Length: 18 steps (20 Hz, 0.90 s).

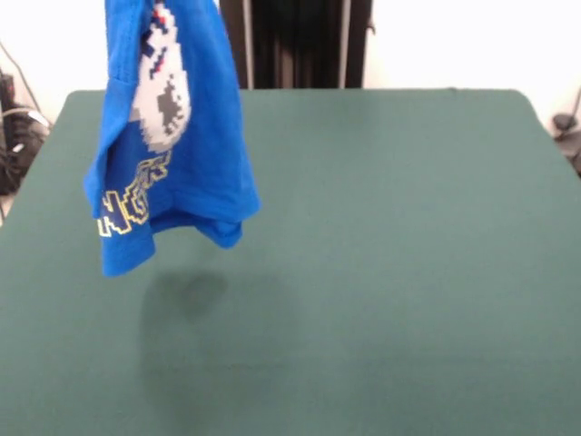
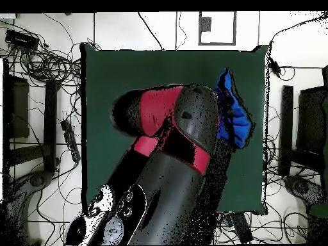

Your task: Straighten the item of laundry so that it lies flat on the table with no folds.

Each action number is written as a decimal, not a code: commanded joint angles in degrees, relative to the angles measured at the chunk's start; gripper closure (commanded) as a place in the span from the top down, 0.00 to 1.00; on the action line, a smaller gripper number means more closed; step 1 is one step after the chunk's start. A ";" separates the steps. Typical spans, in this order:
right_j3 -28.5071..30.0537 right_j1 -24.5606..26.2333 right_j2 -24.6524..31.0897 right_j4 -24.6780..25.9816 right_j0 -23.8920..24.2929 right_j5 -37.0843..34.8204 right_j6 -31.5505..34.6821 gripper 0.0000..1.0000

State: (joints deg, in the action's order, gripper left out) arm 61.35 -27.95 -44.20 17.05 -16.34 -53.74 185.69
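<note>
The blue T-shirt hangs bunched and clear of the green table at about ten o'clock, shadow beneath, presumably hoisted so it drapes open for spreading, though the claw is cut off above and masked by the arm overhead, so its grip can't be told.

blue T-shirt, yellow outlined lettering, folded, not fully readable
</note>
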 commanded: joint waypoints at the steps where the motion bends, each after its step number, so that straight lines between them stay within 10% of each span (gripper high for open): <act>1: 5.64 0.24 11.80 -6.23 -0.67 -0.80 -0.58 0.00; 18: 5.06 0.21 14.71 -10.14 -3.33 -3.37 2.54 0.00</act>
State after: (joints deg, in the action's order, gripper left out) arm 61.37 -29.92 -37.73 10.32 -17.28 -53.74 185.69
